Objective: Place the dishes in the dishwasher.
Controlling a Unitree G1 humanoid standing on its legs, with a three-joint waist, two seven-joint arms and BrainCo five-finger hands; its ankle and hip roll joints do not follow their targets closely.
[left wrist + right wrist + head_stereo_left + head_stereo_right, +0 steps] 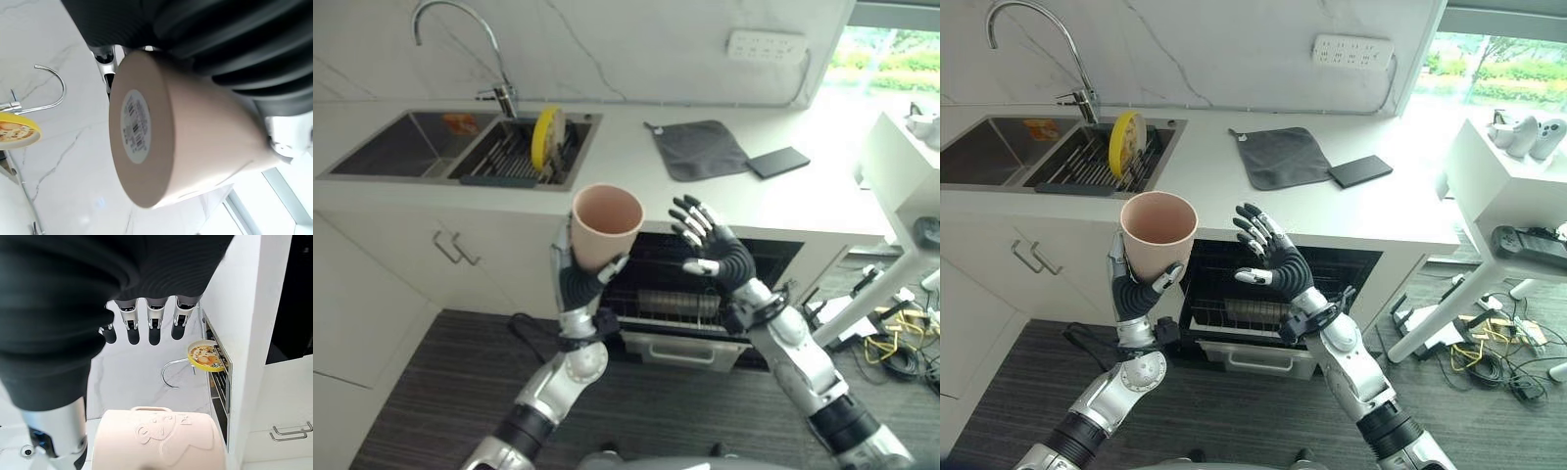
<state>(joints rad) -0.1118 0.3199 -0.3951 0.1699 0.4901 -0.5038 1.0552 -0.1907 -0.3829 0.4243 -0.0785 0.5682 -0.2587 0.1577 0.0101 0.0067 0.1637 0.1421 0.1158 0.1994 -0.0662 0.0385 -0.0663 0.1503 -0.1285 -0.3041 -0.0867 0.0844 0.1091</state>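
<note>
cup: we see a pale pink cup (606, 223) held upright in the air, mouth up, in front of the counter edge and above the open dishwasher (690, 294).
left hand: our left hand (583, 277) has fingers and thumb curled round the cup's lower wall; in its wrist view the cup's base carries a round label.
right hand: our right hand (709, 245) is raised just beside the cup, apart from it, fingers spread and straight, holding nothing.
dishwasher: its rack (1253, 311) is visible in the dark opening under the counter.
sink: a yellow plate (546, 136) stands on edge in the sink rack (514, 157), under the tap (460, 39).
counter: we see a grey cloth (698, 149) lying flat, a dark flat slab (778, 162) just beside it.
</note>
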